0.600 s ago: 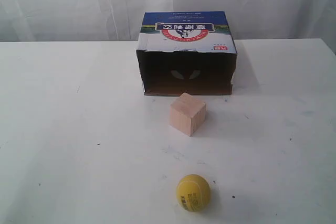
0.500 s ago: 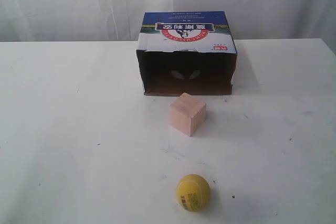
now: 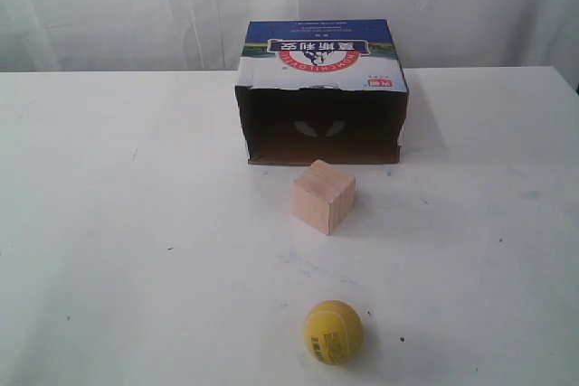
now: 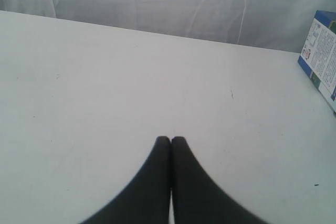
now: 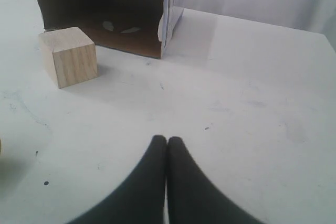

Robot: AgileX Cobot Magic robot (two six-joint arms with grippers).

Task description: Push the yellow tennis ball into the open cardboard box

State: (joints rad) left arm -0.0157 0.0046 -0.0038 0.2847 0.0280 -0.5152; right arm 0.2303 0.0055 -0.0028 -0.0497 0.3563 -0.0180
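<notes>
The yellow tennis ball (image 3: 333,332) rests near the table's front edge, its dark print facing the camera. Farther back stands the open cardboard box (image 3: 321,97), blue on top, its dark mouth turned toward the ball; the right wrist view shows it too (image 5: 131,9). Neither arm appears in the exterior view. My left gripper (image 4: 170,139) is shut with nothing in it, over bare table, with a corner of the box (image 4: 321,51) at that view's edge. My right gripper (image 5: 167,139) is shut and empty as well, some way from the box. A sliver of the ball (image 5: 0,148) barely shows there.
A pale wooden cube (image 3: 323,196) sits between the ball and the box mouth, also seen in the right wrist view (image 5: 69,56). The white table (image 3: 136,241) spreads wide on both sides. A white curtain (image 3: 136,6) hangs behind.
</notes>
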